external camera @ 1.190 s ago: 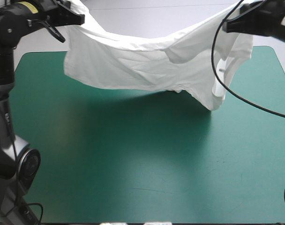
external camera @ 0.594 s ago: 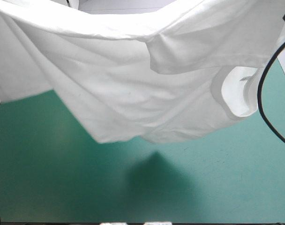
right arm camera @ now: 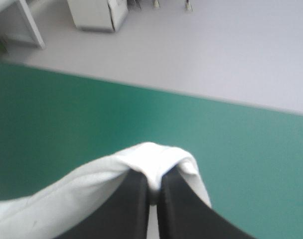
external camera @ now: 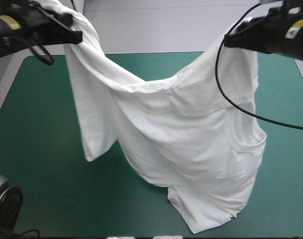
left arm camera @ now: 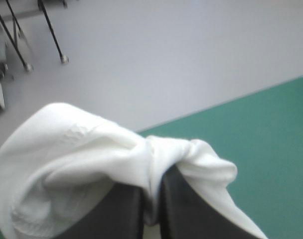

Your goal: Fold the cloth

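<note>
White short-sleeved fabric T-shirt (external camera: 191,134): is hanging between both arms, sagging in wrinkled folds over the teal-green bench (external camera: 37,164), drooping lowest toward its near edge.
Left pincer (external camera: 74,36): is clamping a bunched corner.
Right pincer (external camera: 230,40): is pinching the opposite corner.

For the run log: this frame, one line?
T-shirt: lifted, hanging between arms | left gripper: shut on it | right gripper: shut on it
</note>
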